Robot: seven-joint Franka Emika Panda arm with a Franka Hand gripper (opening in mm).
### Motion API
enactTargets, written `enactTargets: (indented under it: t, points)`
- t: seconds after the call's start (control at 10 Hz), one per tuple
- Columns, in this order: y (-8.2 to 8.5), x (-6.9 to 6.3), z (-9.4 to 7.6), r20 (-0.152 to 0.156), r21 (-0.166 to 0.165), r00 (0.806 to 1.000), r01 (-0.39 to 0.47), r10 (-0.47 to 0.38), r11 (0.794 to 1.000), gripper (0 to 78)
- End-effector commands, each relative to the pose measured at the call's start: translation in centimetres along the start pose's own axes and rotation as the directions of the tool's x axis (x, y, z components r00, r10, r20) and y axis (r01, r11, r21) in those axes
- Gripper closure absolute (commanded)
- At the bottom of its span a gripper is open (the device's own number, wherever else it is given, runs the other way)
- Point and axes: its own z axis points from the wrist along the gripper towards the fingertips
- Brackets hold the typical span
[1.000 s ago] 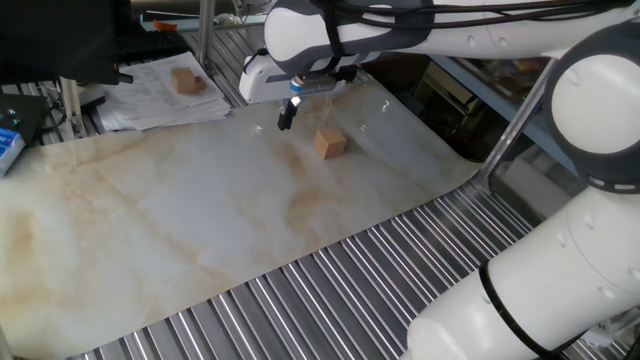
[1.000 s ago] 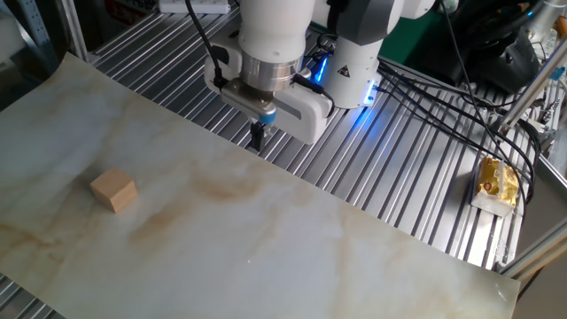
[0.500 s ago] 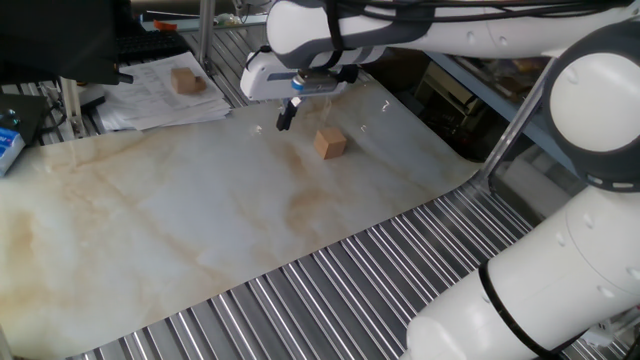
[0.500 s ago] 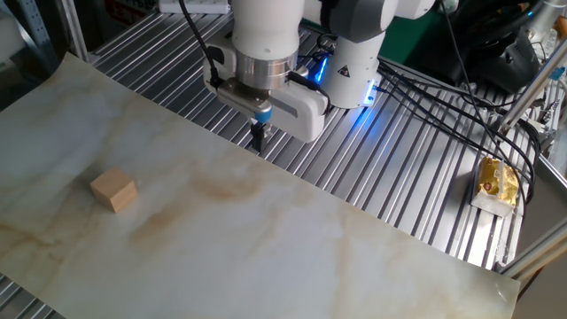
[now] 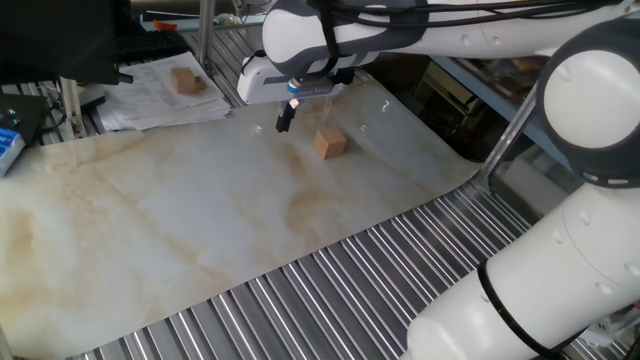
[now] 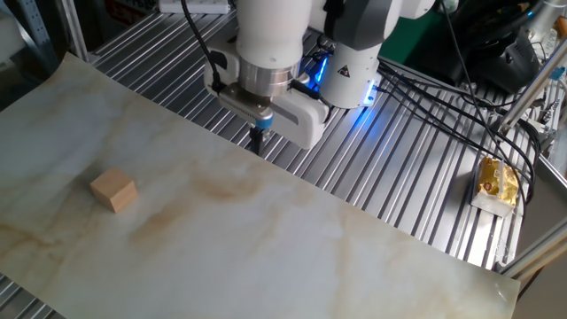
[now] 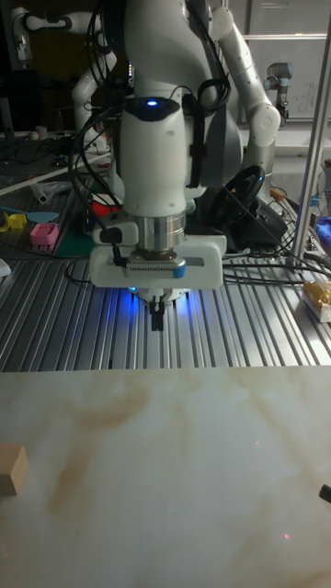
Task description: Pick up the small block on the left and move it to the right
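Note:
The small block (image 5: 330, 143) is a light-tan wooden cube lying on the marbled sheet (image 5: 200, 220). It shows near the sheet's left edge in the other fixed view (image 6: 113, 190) and is half cut off at the left border of the tall fixed view (image 7: 11, 470). My gripper (image 5: 284, 120) hangs over the sheet's far edge, apart from the block, with its dark fingers pressed together and nothing between them. From the other side the gripper (image 6: 258, 142) sits well to the right of the block. It points straight down (image 7: 158, 322).
A second, browner block (image 5: 184, 80) rests on a stack of papers (image 5: 160, 95) beyond the sheet. A yellow packet (image 6: 496, 184) lies on the slatted metal table (image 6: 416, 177). Cables (image 6: 443, 97) trail behind the arm's base. A blue box (image 5: 8, 145) sits at the left.
The wrist has shifted only slightly above the sheet's far edge. The block has not moved and the fingers stay together.

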Motion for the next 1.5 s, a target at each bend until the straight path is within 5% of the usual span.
enactTargets:
  t: [0.1,0.8,1.5]
  points:
    - [-0.7,-0.4,0.3,0.005,0.0,1.0,0.011,-0.011,1.0,77.6]
    - [-1.6,-1.1,1.7,0.016,-0.008,1.0,0.014,-0.013,1.0,77.6]
    - [-4.1,-2.7,2.8,0.017,-0.008,0.999,0.038,-0.038,0.999,77.6]
